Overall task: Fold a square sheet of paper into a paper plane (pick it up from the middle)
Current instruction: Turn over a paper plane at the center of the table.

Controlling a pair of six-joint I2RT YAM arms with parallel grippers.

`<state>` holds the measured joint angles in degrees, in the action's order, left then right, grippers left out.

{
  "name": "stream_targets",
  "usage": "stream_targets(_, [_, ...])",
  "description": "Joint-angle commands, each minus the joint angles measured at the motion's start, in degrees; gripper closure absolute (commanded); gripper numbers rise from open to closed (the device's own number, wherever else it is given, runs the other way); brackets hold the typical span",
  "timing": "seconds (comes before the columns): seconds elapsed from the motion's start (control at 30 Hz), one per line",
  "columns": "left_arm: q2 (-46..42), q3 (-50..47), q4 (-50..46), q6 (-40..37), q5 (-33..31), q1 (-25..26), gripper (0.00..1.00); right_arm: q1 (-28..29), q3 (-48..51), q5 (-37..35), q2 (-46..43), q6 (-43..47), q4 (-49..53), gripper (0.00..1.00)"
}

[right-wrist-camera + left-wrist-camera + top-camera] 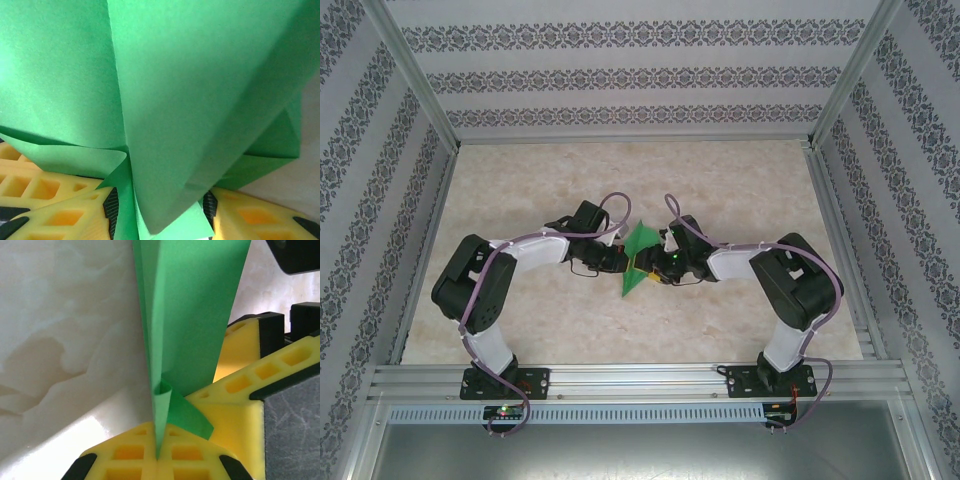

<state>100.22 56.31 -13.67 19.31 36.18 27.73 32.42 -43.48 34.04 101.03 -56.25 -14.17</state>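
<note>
Though creased lengthwise, green paper [640, 243] clenched in left pincer [157, 458], right pincer [161, 210] released, jaws apart around it.

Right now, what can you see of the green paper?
The green paper is thin, plain and bright, folded into a pointed wedge of several layers with sharp creases and one small curled flap. It is held between the two wrists over the middle of the table. The left gripper is shut on its narrow end, yellow fingers pinching the layers. The right gripper stands open, a finger either side of its lower folds; contact there is unclear.
</note>
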Motion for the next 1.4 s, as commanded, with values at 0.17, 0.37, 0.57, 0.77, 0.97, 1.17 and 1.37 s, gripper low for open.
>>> stream_targets(0.17, [-2.58,-1.28,1.80,0.96,1.97,-1.36,0.99,0.53,-0.20,2.43,-1.30,-3.33,-4.28,0.51])
stream_targets(0.37, [-2.59,-1.46,2.04,1.20,2.48,-1.53,1.00,0.70,1.27,3.41,-2.33,-6.07,-7.90,0.49])
stream_targets(0.57, [-2.66,-1.71,2.28,1.25,2.99,-1.69,0.99,0.77,2.26,3.68,-3.06,-6.99,-9.31,0.48])
stream_targets(0.77, [-3.82,-2.59,4.78,3.66,5.13,-2.06,0.99,0.89,2.07,3.69,-1.36,-6.77,-8.44,0.53])
stream_targets(0.97, [-5.69,-3.40,7.19,6.34,7.97,-2.85,0.99,1.10,1.49,3.75,-0.41,-7.06,-8.26,0.63])
stream_targets(1.17, [-5.68,-3.74,8.31,7.50,9.63,-3.02,0.99,1.41,0.63,4.21,-0.13,-7.43,-8.65,0.71])
stream_targets(1.37, [-5.03,-4.20,9.12,7.96,9.93,-3.02,0.99,1.67,0.69,4.48,-1.31,-8.47,-9.29,0.77])
